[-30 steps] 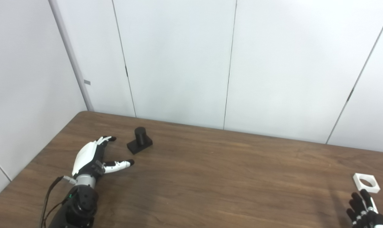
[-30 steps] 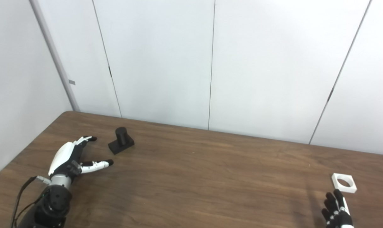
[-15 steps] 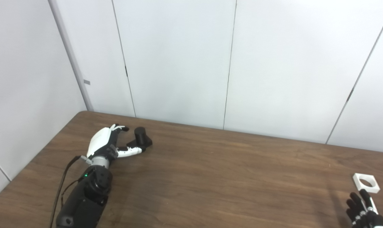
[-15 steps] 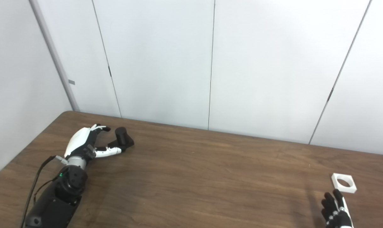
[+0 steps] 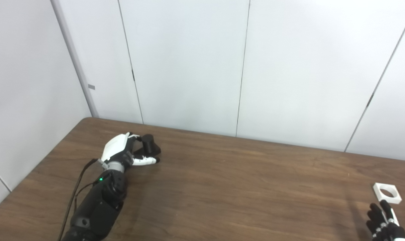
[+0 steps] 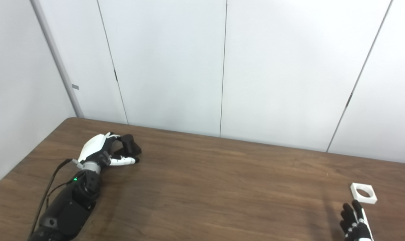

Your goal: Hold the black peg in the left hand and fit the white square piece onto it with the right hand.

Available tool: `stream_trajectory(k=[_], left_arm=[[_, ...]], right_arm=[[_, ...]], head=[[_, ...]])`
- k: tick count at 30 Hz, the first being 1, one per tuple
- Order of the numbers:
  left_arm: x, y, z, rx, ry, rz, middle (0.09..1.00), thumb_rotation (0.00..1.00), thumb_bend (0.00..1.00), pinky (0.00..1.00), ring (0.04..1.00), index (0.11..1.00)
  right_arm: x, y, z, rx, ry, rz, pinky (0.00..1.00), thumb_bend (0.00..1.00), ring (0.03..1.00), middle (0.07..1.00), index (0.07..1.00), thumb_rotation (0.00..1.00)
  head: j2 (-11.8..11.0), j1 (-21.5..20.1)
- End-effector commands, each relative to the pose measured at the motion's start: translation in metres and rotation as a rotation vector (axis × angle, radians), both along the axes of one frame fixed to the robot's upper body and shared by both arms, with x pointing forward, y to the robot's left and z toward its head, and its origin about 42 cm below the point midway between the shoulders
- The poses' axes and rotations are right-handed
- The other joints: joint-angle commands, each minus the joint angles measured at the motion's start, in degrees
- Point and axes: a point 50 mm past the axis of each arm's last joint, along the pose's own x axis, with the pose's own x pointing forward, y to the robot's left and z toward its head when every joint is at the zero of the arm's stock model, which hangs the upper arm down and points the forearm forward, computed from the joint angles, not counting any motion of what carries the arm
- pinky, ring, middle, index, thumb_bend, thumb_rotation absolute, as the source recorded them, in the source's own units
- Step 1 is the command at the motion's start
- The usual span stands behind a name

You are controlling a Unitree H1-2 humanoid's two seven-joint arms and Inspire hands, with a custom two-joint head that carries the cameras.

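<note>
1. The left hand [image 5: 122, 152] is cupped around the black peg [image 5: 149, 144] at the table's [image 5: 222, 187] far-left corner, thumb in front, fingers behind; whether it grips firmly cannot be told, and the peg looks not yet lifted.
2. The white square piece [image 5: 387, 193] lies untouched near the right edge, well apart from the peg.
3. The right hand [image 5: 384, 224] waits just short of it, fingers spread, holding nothing.
4. Left to do: the lift, the pickup and the fitting.
</note>
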Motion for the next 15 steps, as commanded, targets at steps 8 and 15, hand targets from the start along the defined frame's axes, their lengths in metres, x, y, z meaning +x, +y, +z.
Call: stream_trajectory(k=[8, 15], left_arm=[[0.015, 0.021, 0.026, 0.086, -0.031, 0.051, 0.979, 0.35, 0.87, 1.0, 1.0, 0.816], [0.017, 0.026, 0.023, 0.106, 0.008, 0.073, 0.971, 0.37, 0.86, 1.0, 1.0, 0.8]], right_arm=[[-0.02, 0.004, -0.028, 0.036, 0.089, -0.024, 1.0, 0.52, 0.982, 0.964, 0.993, 0.98], [-0.02, 0.005, -0.028, 0.035, 0.091, -0.026, 1.0, 0.52, 0.978, 0.962, 0.996, 0.99]], head=[[0.14, 0.12], [0.14, 0.12]])
